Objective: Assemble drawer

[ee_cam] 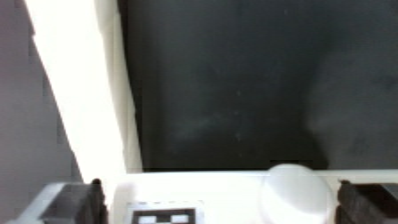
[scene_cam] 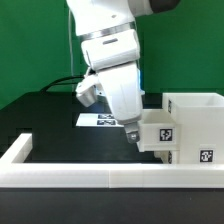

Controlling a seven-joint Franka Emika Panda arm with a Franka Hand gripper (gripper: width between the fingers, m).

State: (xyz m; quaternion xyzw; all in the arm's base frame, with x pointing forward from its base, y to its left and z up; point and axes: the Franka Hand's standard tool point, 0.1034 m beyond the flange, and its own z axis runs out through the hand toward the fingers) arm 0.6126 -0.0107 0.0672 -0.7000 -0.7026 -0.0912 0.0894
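Drawer partly staged, lower tray already slid in as far as I can tell.
My gripper point(scene_cam: 131, 130) is spread wide, grasping nothing, hovering just beside a small tray point(scene_cam: 160, 134) that sits against the tall casing point(scene_cam: 200, 125) at the exterior view's right, beside the rail point(scene_cam: 90, 177); second tray visible below it.

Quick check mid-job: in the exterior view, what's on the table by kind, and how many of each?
Casing: 1
Tray: 2
Marker board: 1
Rail: 1
Total: 5
A second tray is in view.
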